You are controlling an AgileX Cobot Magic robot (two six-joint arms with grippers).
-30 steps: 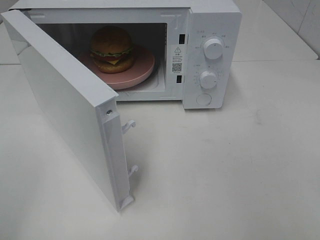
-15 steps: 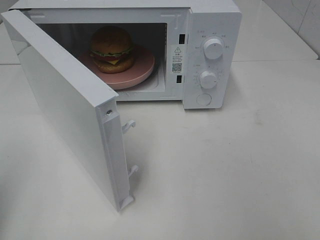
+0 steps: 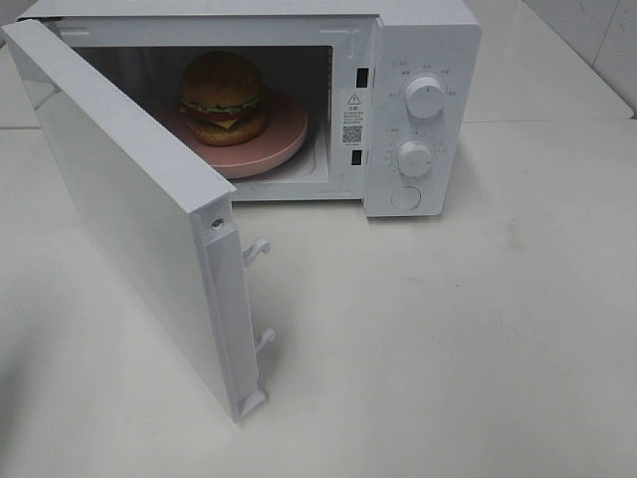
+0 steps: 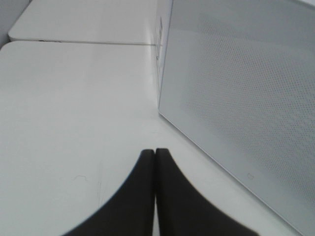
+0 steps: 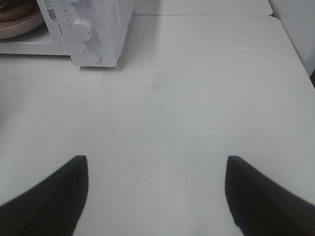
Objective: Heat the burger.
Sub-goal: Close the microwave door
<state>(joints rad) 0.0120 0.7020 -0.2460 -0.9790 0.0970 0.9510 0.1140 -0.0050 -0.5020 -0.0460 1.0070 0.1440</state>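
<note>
The burger, with a domed brown bun, sits on a pink plate inside the white microwave. The microwave door stands swung wide open toward the front left. Neither gripper appears in the exterior high view. In the left wrist view my left gripper is shut with nothing between its dark fingers, low over the table just beside the door's dotted outer face. My right gripper is open and empty over bare table, some way in front of the microwave's control panel.
Two white knobs and a round button are on the panel right of the cavity. Door latch hooks stick out from the door's free edge. The white table spreads in front and to the right.
</note>
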